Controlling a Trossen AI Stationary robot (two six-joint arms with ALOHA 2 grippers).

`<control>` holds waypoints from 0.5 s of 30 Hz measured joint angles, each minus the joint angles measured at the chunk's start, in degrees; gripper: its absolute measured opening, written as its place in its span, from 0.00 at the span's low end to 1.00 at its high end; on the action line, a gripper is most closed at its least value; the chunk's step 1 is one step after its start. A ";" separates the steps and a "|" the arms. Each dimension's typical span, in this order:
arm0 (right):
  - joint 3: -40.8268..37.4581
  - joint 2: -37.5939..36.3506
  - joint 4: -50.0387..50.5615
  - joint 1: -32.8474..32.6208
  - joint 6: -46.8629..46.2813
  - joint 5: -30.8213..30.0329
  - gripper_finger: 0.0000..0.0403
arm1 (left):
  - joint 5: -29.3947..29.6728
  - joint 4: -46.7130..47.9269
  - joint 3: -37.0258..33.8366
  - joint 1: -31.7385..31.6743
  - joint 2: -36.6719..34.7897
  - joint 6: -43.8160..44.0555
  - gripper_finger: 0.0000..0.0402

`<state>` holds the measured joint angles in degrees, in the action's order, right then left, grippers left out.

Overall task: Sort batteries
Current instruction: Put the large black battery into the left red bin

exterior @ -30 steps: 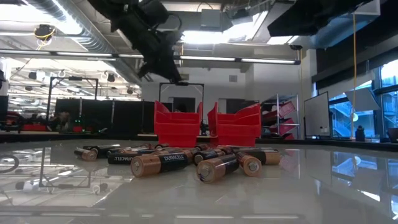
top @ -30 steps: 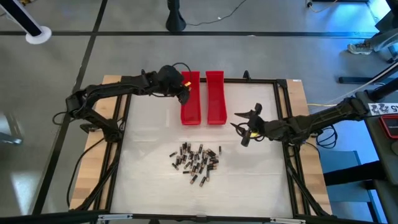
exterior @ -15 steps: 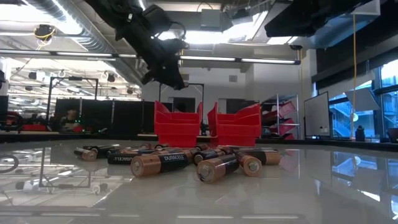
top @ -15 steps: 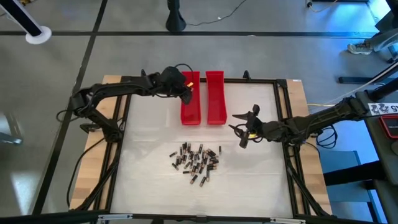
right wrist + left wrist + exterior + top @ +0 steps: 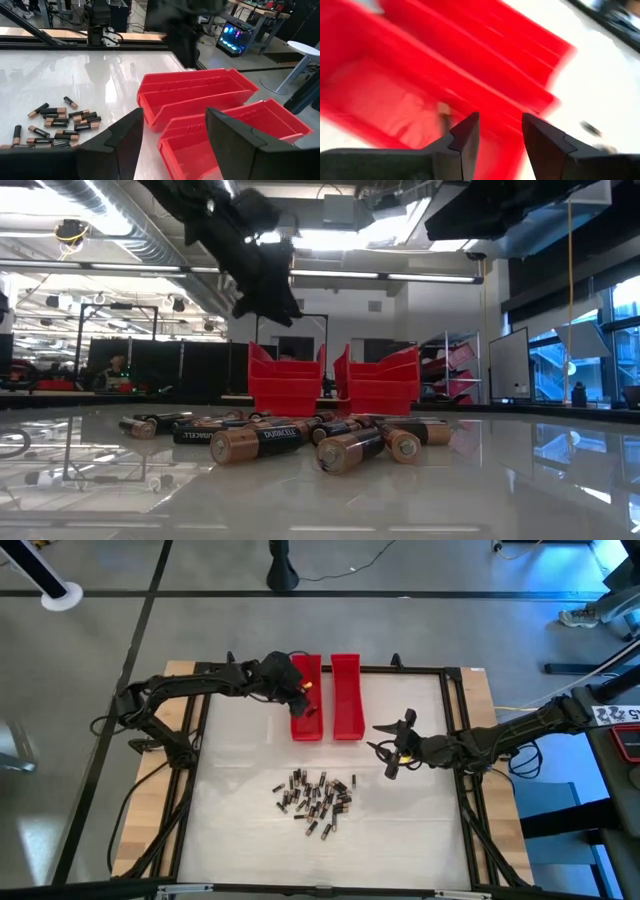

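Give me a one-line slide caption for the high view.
Left claw over the left red tray; right claw waits open beside the battery pile.

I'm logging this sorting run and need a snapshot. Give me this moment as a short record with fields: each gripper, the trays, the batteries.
left gripper: above the left red tray, fingers apart, nothing between them
right gripper: hovering right of the trays, open, empty
right red tray: beside the left one, looks empty
batteries: loose pile on the white table, nearer than the trays
dropped battery: one blurred in the left tray
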<state>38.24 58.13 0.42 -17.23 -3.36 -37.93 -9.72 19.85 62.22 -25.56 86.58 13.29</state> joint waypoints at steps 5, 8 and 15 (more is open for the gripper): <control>0.00 0.01 1.03 0.00 0.37 0.00 0.53 | -0.93 4.59 0.02 8.09 -3.08 -2.51 0.33; 0.00 0.02 1.14 0.00 0.59 0.00 0.53 | -1.07 6.16 0.02 14.06 -3.56 -2.81 0.33; 0.00 0.02 0.73 0.00 0.31 0.00 0.53 | 1.24 13.12 0.02 23.79 -3.54 2.79 0.33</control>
<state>38.24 58.15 1.15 -17.23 -3.04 -37.93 -8.47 32.98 62.24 -1.77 83.05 16.08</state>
